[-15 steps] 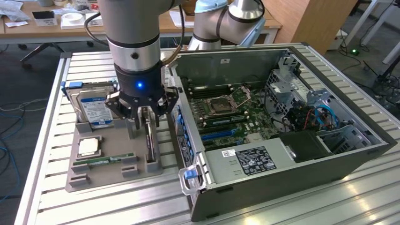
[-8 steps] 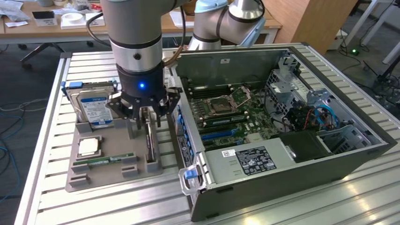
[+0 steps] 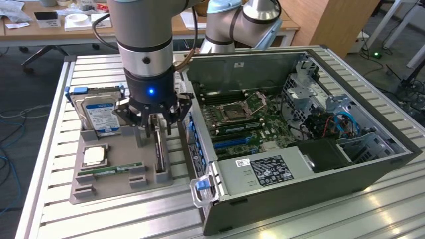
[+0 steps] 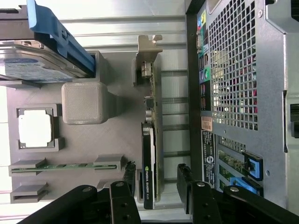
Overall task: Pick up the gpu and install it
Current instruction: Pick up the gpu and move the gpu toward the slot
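Surface: slatted metal table [image 3: 99, 219] in a lab, with desks and clutter far behind.
Gpu [image 3: 160, 149] [image 4: 150, 140]: stands on its long edge in a slot of the grey fixture tray [image 3: 99, 186] [image 4: 121, 135], at the tray's side nearest the case. Its metal bracket [image 4: 149, 44] is at the far end.
Gripper [image 3: 158, 130] [image 4: 157, 167]: directly over the card with its fingers [image 4: 187, 186] spread to either side. I see a gap on the case side, so it is not pinching anything.
Handling: I judge it light, stiff and thin, but fragile (bare components, a small cooler). I would clamp the flat faces near the upper edge, mid-length, and avoid twisting.
Tray neighbours: hard drive [image 3: 99, 117] [image 4: 32, 65], processor [image 3: 94, 156] [image 4: 35, 130] and memory stick [image 3: 109, 170] [image 4: 65, 165], all towards the exterior view's left.
Case [image 3: 371, 169] [image 4: 243, 70]: open, just beside the tray on the exterior view's right, with the motherboard [image 3: 246, 119] exposed.
Hidden: the card's lower edge is sunk in the slot, and the gripper covers its far end in the exterior view. I cannot tell whether the tray-side finger touches the card.
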`<state>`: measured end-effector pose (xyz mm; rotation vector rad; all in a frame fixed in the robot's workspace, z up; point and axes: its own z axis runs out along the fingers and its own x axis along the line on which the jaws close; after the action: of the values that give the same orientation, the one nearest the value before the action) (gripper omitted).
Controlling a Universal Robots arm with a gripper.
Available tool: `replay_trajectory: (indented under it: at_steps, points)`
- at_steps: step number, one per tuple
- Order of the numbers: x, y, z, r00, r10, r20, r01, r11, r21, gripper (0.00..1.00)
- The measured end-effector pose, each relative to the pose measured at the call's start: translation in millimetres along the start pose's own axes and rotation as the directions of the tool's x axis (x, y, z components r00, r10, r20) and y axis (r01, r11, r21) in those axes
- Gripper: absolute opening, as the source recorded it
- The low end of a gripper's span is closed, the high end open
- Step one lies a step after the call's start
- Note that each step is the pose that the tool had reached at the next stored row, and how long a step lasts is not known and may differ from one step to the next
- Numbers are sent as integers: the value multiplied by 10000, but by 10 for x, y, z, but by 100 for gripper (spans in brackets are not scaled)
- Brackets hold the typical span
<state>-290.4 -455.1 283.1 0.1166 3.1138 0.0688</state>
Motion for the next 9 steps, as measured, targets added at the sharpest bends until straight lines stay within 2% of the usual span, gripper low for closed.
replay_trajectory:
  at_steps: [9]
  points:
    - [-3,-3,62,10000,0,0,0,10000,0,49]
